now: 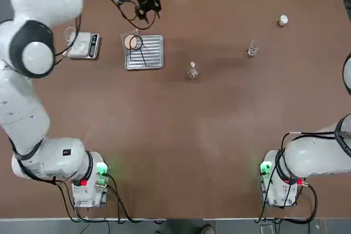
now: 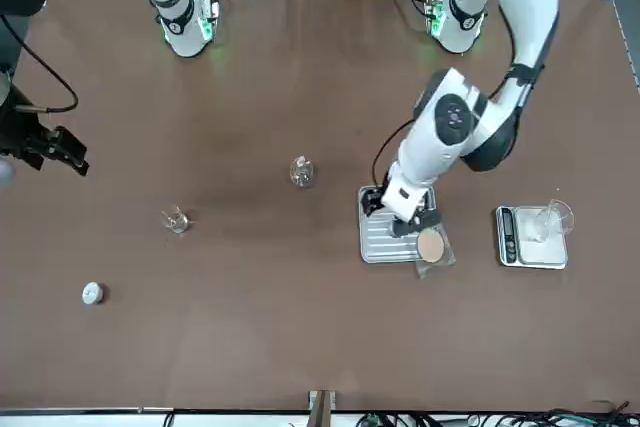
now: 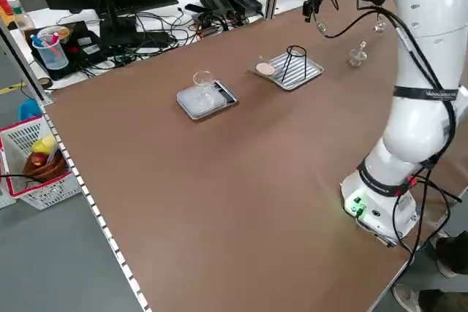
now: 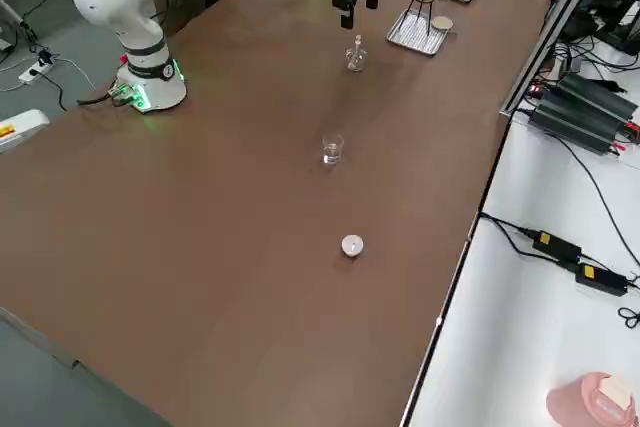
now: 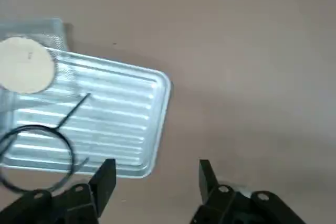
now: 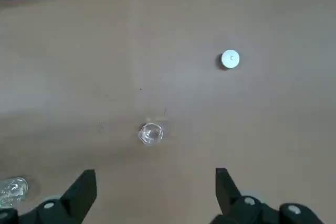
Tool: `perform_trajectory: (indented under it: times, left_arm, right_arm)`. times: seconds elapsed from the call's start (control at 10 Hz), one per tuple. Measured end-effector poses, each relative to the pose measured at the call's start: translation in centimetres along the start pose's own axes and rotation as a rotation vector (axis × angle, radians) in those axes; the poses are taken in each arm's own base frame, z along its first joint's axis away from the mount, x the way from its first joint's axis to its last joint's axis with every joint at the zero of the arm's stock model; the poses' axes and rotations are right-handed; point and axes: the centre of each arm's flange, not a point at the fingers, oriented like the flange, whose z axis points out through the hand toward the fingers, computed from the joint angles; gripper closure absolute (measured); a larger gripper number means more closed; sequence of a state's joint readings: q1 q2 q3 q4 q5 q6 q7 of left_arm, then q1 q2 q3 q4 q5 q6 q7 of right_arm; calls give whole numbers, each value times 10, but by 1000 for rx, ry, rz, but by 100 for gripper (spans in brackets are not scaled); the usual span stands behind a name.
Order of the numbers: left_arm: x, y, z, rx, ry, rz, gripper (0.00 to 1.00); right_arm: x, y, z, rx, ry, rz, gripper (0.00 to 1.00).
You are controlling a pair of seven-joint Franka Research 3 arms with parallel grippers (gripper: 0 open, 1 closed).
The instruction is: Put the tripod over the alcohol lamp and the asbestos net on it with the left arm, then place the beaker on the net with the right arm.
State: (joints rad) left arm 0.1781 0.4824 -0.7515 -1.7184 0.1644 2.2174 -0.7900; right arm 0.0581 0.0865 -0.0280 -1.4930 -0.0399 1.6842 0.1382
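Tripod (image 1: 138,47) first: we see it standing upright on the ribbed metal tray (image 1: 151,58), toward the end of the tray nearest the left arm's side, a thin black wire ring on thin legs. Nothing is holding it. Tucked against that same end of the tray is the asbestos net (image 1: 130,41), lying flat with its peach disc facing up, partly on the tray edge as far as we can tell.

Hanging above the table just past the tray's far edge is the left gripper (image 1: 148,8), fingers spread apart with nothing between them. From its wrist camera we get the tray corner, the ring and the disc all below and off to one side of the fingers.

Out in the middle of the table, well apart from the tray, sits the alcohol lamp (image 1: 191,70), uncovered. Further toward the right arm's side is the beaker (image 1: 253,49), and beyond that a small white lamp cap near the far corner.

On the other side of the tray there's a small scale (image 1: 83,45) with a clear cup (image 2: 555,218) on it.

Right gripper (image 2: 45,145) hangs high over its own side of the table, fingers wide and empty, looking down at the beaker and the white cap.
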Motion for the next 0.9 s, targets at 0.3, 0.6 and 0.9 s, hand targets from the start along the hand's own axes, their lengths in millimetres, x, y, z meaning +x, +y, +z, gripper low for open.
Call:
perform_trajectory:
  times: [0.3, 0.6, 0.9]
  left_arm:
    - [-7, -66, 0, 24, -29, 55, 29]
    - [-27, -89, 30, 84, -45, 78, 37]
    - [-30, -112, 41, 132, -45, 59, 36]
  right_arm:
    - [0, 3, 1, -1, -1, -1, 0]
    - [0, 4, 1, -1, -1, -6, 0]
    - [0, 4, 1, -1, -1, -7, 0]
